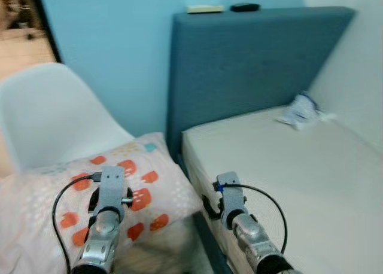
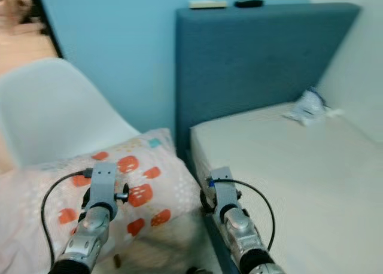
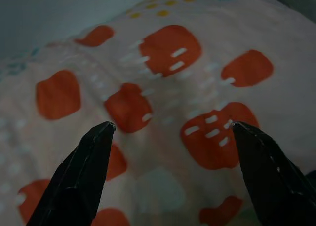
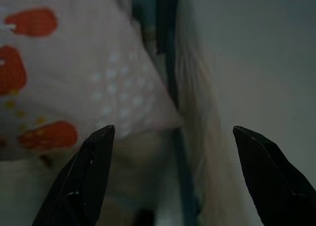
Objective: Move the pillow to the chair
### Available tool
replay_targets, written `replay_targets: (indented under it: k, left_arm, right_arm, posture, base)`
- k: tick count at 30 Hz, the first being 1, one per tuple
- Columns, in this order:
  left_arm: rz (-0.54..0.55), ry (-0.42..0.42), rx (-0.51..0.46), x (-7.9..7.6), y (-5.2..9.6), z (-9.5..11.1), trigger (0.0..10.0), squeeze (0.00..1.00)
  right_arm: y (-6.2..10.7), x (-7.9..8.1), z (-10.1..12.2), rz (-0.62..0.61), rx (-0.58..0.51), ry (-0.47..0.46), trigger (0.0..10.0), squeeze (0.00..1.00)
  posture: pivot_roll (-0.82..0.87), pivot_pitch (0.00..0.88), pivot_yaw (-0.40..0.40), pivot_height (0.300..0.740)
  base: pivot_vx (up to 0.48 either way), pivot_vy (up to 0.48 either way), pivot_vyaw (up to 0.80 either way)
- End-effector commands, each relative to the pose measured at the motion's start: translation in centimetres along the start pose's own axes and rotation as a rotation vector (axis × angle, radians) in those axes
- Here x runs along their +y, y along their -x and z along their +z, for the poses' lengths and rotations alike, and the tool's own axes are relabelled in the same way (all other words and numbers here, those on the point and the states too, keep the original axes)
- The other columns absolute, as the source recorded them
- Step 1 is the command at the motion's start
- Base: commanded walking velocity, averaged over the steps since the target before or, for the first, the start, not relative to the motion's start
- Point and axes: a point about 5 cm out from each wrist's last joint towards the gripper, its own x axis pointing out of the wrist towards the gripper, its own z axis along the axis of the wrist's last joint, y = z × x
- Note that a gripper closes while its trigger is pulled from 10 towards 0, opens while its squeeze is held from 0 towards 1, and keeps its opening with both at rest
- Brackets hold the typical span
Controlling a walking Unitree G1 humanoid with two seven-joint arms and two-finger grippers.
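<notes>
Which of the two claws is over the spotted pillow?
The left claw, open above the pillow. The right claw points at the gap beside the bed.

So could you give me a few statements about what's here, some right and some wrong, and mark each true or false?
1. The pillow lies on the white chair. True.
2. The left tool is clamped shut on the pillow. False: its fingers are spread open above the pillow's orange-patterned cover.
3. The pillow has green stripes. False: it has orange patches and small dots.
4. A crumpled white thing lies on the mattress near the headboard. True.
5. The right tool is open, near the bed edge. True.
</notes>
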Motion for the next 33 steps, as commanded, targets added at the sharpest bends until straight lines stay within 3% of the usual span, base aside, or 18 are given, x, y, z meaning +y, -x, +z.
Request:
replay_targets:
  k: [1, 33]
  left_arm:
    - [0.012, -0.015, 0.017, 0.15, 0.22, -0.58, 10.0, 0.0]
    - [-0.021, -0.051, 0.016, 0.68, 0.08, -0.67, 10.0, 0.0]
  right_arm:
    - [0.16, -0.33, -0.58, -0.013, 0.029, -0.022, 10.0, 0.0]
    - [0.45, -1.02, -1.01, -0.076, 0.038, -0.069, 10.0, 0.0]
  posture:
    - [0.02, 0.132, -0.058, 0.74]
    - [0.01, 0.12, -0.035, 0.74]
  base:
    - [0.0, 0.0, -0.8]
    - [0.0, 0.0, -0.8]
